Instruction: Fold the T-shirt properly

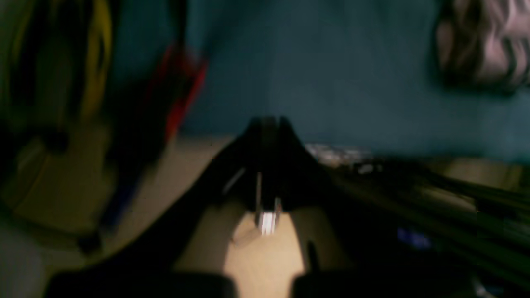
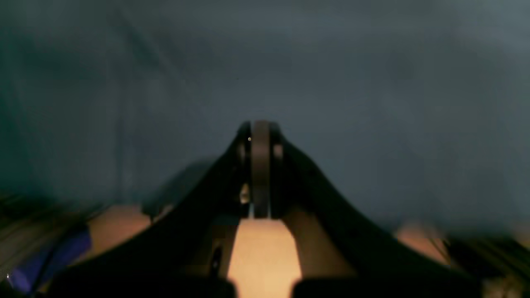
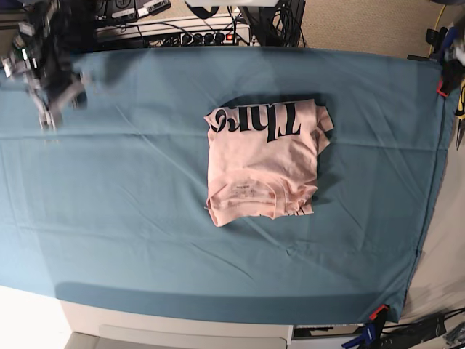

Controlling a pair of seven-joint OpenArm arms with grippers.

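The pale pink T-shirt (image 3: 265,160) lies folded into a compact rectangle at the middle of the table, with black lettering showing along its far edge. In the left wrist view it is a blurred pink patch (image 1: 484,45) at the upper right, well away from my left gripper (image 1: 268,122), which is shut and empty past the table's edge. My right gripper (image 2: 261,124) is shut with nothing in it over bare teal cloth. In the base view it hangs blurred at the far left (image 3: 47,116), far from the shirt.
A teal cloth (image 3: 131,203) covers the whole table. A red clamp (image 3: 441,91) grips it at the right edge, and more clamps (image 3: 374,314) sit at the front right corner. A power strip and cables (image 3: 182,33) run behind the table.
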